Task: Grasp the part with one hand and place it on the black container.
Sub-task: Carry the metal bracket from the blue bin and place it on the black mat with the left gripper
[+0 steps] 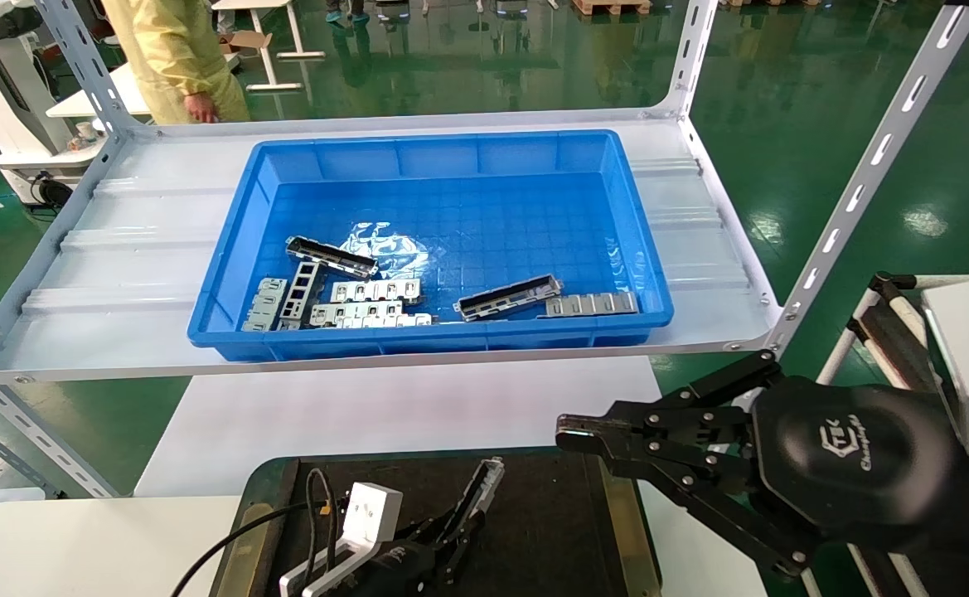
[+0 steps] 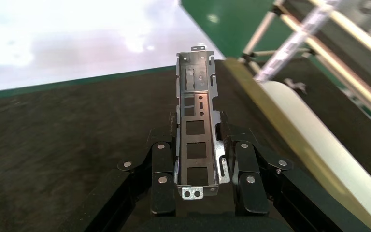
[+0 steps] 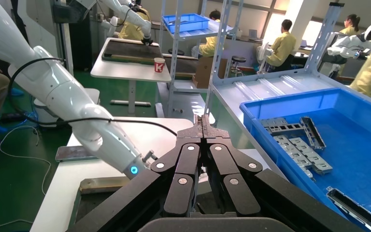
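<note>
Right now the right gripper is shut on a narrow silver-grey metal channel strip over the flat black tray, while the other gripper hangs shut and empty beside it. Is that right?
Not quite: the arms are swapped. The left gripper is shut on the narrow silver-grey metal channel strip over the flat black tray, as the left wrist view shows. The right gripper hangs shut and empty beside it.

Shiny bare-metal part point(image 2: 197, 126), matt rough blk container point(image 2: 67, 145) w/ brass-look rim, glossy plastic blue bin point(image 1: 451, 157)

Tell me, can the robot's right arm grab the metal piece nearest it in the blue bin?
Probably yes: the right gripper is empty, fingers shut, and the flat plate lies uncovered near the blue bin front wall.
</note>
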You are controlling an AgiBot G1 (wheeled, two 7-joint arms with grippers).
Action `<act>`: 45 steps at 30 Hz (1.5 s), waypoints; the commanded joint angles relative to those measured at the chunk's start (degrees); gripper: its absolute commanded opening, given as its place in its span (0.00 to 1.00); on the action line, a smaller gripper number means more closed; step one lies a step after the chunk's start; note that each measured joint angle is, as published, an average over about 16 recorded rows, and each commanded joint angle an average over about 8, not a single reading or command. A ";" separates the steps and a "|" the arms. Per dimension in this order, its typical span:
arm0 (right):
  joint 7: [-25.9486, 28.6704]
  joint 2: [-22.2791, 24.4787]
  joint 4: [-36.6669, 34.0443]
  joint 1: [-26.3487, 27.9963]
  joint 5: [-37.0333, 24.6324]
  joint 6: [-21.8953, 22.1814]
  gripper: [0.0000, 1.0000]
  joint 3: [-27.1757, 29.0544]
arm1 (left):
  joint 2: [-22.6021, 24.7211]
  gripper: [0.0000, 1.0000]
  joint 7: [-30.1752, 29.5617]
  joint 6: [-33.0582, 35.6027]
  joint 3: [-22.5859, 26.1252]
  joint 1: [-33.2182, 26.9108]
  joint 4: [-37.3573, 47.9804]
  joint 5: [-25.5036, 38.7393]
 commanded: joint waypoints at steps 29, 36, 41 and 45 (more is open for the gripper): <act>0.00 0.00 0.00 0.00 0.01 0.00 0.00 -0.01 | 12.14 0.00 -1.33 -26.70 2.85 0.54 2.28 -3.39; -0.01 0.00 0.00 0.00 0.01 0.00 0.00 -0.01 | 12.98 0.00 -2.24 -26.00 2.31 1.11 4.45 -1.80; -0.01 0.00 0.00 0.00 0.01 0.00 0.00 -0.01 | 13.85 0.00 -3.04 -25.06 1.84 1.43 6.28 -0.21; -0.01 0.00 0.00 0.00 0.01 0.00 0.00 -0.01 | 14.62 0.00 -3.79 -24.47 1.38 1.72 7.71 1.14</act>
